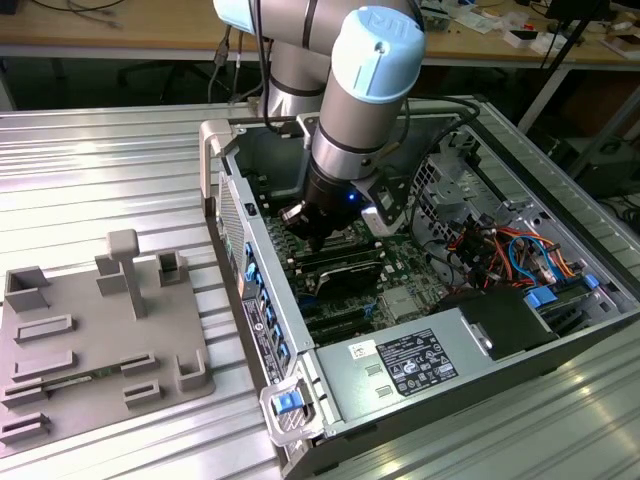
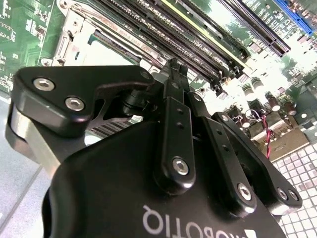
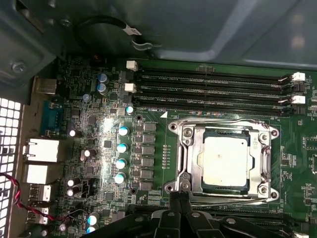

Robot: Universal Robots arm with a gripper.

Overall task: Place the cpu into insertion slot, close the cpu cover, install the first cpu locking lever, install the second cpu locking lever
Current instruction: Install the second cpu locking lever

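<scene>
In the first wrist view, the jaws of the gripper are seen drawn together to a narrow tip with nothing visibly held between them. That tip is set right at the near edge of the insertion slot, where a thin lever rod runs along the socket frame; from this it is judged that a locking lever is being worked rather than the chip carried. In the second wrist view the same closed tip is seen lowered close over the socket corner.

Just beyond the jaws, one cpu is seen lying flat and square inside the slot, its pale metal top showing through the window of the cpu cover. The cover is laid down flat around the chip, so placing and closing are judged done. A second rod bends along the far side of the frame. Whether either lever is fully hooked cannot be told.

Farther from the jaws, four long black memory slots are counted lying parallel past the socket. To one side of the jaws, a column of four silver-topped capacitors stands beside a double row of small grey components.

In the exterior view, the arm is reached down into one open computer case, lying on its side on the ribbed metal tabletop, with the gripper low over the motherboard. One grey fixture tray is left well apart from the jaws.
</scene>
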